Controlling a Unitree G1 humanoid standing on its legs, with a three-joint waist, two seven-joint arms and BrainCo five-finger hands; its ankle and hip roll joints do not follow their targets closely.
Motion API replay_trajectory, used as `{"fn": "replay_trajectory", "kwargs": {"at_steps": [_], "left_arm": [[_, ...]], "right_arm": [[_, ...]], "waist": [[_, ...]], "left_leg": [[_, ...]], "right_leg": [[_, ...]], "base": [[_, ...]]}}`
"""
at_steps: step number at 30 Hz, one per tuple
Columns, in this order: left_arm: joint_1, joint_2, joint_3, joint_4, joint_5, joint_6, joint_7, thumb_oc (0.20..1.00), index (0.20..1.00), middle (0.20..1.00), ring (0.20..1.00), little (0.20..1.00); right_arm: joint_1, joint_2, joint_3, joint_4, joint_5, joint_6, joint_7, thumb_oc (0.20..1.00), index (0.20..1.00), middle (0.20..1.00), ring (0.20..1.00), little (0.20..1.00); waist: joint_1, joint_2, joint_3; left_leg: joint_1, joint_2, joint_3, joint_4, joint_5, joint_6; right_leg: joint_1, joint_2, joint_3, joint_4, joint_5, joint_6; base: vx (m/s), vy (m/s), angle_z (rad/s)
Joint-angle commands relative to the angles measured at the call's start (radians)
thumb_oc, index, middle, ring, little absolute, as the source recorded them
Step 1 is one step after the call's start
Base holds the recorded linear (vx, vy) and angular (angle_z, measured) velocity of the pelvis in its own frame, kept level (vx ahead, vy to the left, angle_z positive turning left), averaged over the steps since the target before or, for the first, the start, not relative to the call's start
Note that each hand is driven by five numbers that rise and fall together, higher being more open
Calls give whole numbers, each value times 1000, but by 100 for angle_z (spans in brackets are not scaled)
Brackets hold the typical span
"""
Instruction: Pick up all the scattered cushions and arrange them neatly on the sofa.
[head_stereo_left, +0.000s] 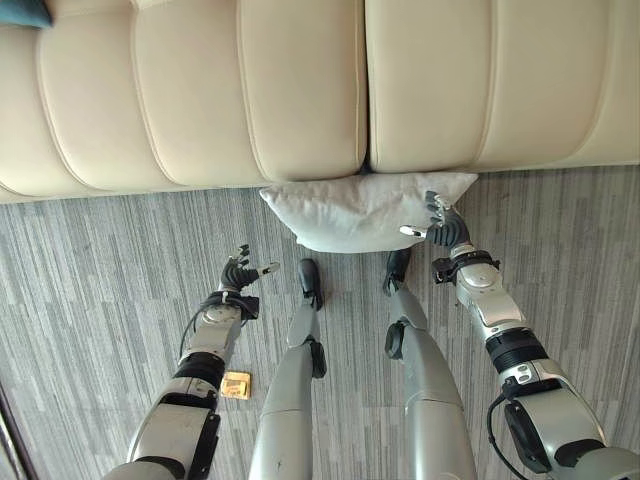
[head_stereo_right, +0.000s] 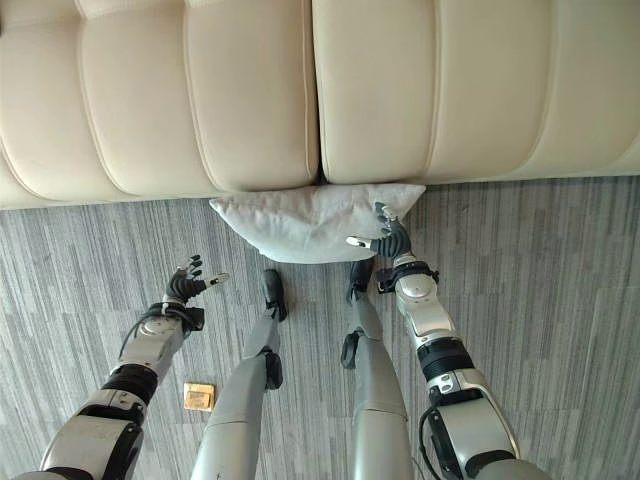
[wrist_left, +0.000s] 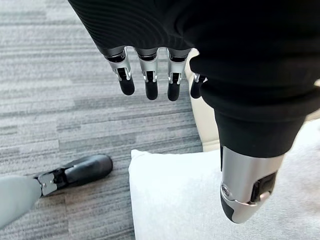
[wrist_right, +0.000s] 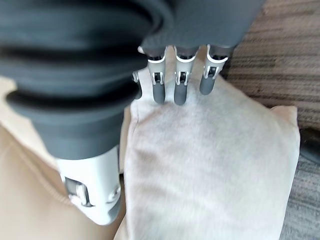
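Nearest, a small tan square object (head_stereo_left: 236, 385) lies on the grey striped carpet (head_stereo_left: 90, 300) beside the left arm. The left hand (head_stereo_left: 240, 273) hangs over bare carpet, fingers straight and apart, holding nothing. Farther on, the right hand (head_stereo_left: 443, 226) is over the white cushion (head_stereo_left: 350, 212), fingers straight. The cushion lies on the carpet against the cream sofa (head_stereo_left: 300, 90).

Cream padded leather sofa (head_stereo_left: 300, 90) along the frame's top; pale off-white fabric cushion (head_stereo_left: 350, 212) at centre; grey streaked carpet floor (head_stereo_left: 90, 290); small tan square tag (head_stereo_left: 236, 385) lower left.
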Motion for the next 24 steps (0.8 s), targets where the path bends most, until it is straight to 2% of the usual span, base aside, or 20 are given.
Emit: {"fn": "replay_trajectory", "kwargs": {"at_steps": [1,2,3,6,9,11,12,13,14,15,17,20,22,24], "left_arm": [[60,73,-8,19,-12,-33,5,1000,1000,1000,1000,1000],[51,99,-19,14,-5,-43,7,1000,1000,1000,1000,1000],[51,99,-19,14,-5,-43,7,1000,1000,1000,1000,1000],[9,142,-35,25,9,-73,34,1000,1000,1000,1000,1000],[-110,170,-91,14,49,-119,86,1000,1000,1000,1000,1000],[-150,171,-114,-1,70,-129,99,1000,1000,1000,1000,1000],[-180,161,-133,-9,83,-138,103,1000,1000,1000,1000,1000],[-256,126,-181,-37,107,-147,103,1000,1000,1000,1000,1000],[-256,126,-181,-37,107,-147,103,1000,1000,1000,1000,1000],[-304,102,-203,-45,110,-149,92,1000,1000,1000,1000,1000],[-378,51,-252,-43,118,-169,79,1000,1000,1000,1000,1000],[-485,-10,-315,-40,129,-204,58,1000,1000,1000,1000,1000],[-566,-47,-346,-23,119,-219,41,1000,1000,1000,1000,1000],[-619,-79,-363,-21,94,-219,8,1000,1000,1000,1000,1000]], "right_arm": [[129,32,-38,-73,-53,-25,-223,1000,1000,1000,1000,1000],[133,33,-84,-82,-63,-19,-324,1000,1000,1000,1000,1000],[133,33,-84,-82,-63,-19,-324,1000,1000,1000,1000,1000],[100,21,-84,-108,-116,-4,-410,1000,1000,1000,1000,1000],[-5,49,10,-82,-156,29,-364,1000,1000,1000,1000,1000],[-42,66,31,-72,-167,32,-352,1000,1000,1000,1000,1000],[-73,87,46,-60,-167,36,-337,1000,1000,1000,1000,1000],[-151,146,95,-26,-178,42,-319,1000,1000,1000,1000,1000],[-151,146,95,-26,-178,42,-319,1000,1000,1000,1000,1000],[-205,181,114,-3,-175,46,-306,1000,1000,1000,1000,1000],[-281,255,146,57,-145,23,-296,1000,1000,1000,1000,1000],[-377,346,181,135,-76,-48,-266,1000,1000,1000,1000,1000],[-441,405,184,174,14,-101,-206,1000,1000,1000,1000,1000],[-469,428,197,167,83,-152,-129,1000,1000,1000,1000,1000]], "waist": [[-30,-31,-114],[-36,-29,-117],[-36,-29,-120],[-41,-26,-113],[-41,-16,-109],[-42,-14,-110],[-43,-13,-110],[-45,-12,-108],[-45,-12,-108],[-46,-12,-107],[-50,-9,-96],[-53,-3,-77],[-54,-1,-70],[-54,1,-66]], "left_leg": [[-74,-13,-19,240,-183,-27],[-127,-13,-22,265,-187,-25],[-130,-13,-22,267,-188,-25],[-234,-2,-24,337,-206,-21],[-370,17,-25,408,-221,-23],[-401,20,-29,416,-221,-23],[-426,21,-29,422,-220,-23],[-459,25,-31,421,-218,-23],[-459,25,-31,421,-218,-23],[-473,28,-27,423,-217,-22],[-490,30,-29,430,-215,-21],[-488,31,-35,434,-213,-19],[-490,29,-39,446,-220,-20],[-488,27,-46,453,-227,-21]], "right_leg": [[21,-16,45,-26,-58,82],[-34,-22,58,-3,-62,80],[-38,-22,59,-2,-63,80],[-145,-35,74,60,-70,75],[-292,-42,107,129,-76,73],[-324,-41,112,138,-74,73],[-348,-38,120,143,-73,74],[-388,-34,129,148,-71,75],[-388,-34,129,148,-71,75],[-405,-32,134,150,-68,74],[-420,-27,139,151,-62,76],[-420,-20,141,150,-54,80],[-420,-19,139,155,-53,80],[-420,-21,137,159,-55,80]], "base": [[2,9,6],[-3,-1,4],[0,0,0],[0,0,0],[13,-9,-6],[32,-4,-7],[55,-14,-1],[38,-13,-2],[35,-6,-2],[25,10,-4],[26,19,-4],[11,9,-2],[22,-21,-4],[31,-50,-1]]}}
